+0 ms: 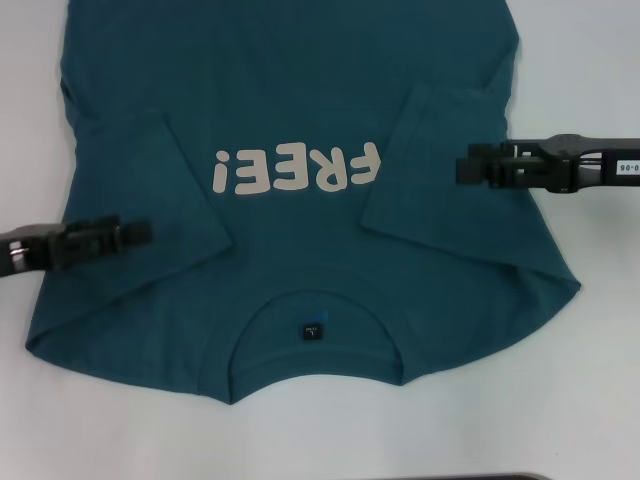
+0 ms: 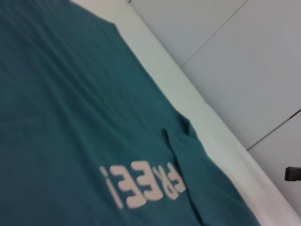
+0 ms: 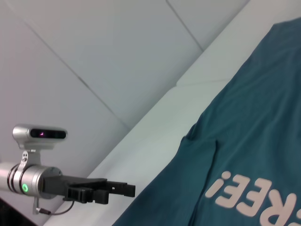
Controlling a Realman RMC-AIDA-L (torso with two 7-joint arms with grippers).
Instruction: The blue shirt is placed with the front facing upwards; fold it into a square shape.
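White tabletop [image 1: 600, 60] carries the large dark teal-blue short-sleeved cotton T-shirt [image 1: 300, 100], spread flat, covering most of the middle and running past the far edge of the head view. Front up. Both sleeves are already folded inward over the chest, lying either side of the cream "FREE!" chest lettering [image 1: 297, 169].

Orientation: long axis runs near edge to far edge. Collar points at the near edge, hem toward the far edge and out of view. Lettering reads upside down from the head view. The small dark neck label [image 1: 313, 331] sits inside the collar, near edge, roughly centred.

Left tool [image 1: 135, 235] hovers over the shirt's left flank beside the folded left sleeve; the right wrist view shows it clear of the cloth. Fingers are wide open, holding nothing. Right tool [image 1: 465, 167] hovers at the outer edge of the folded right sleeve, also open and empty.

Step in hand, my read: next fold, probably lengthwise, collar end to hem end, or the reverse.
- pinch both layers, sleeve plus body, or the sleeve unfolds
- grip points symmetric about the long axis
- lift both sides at equal height and pace, keep the fold line straight
- lay down and flatten before letting go
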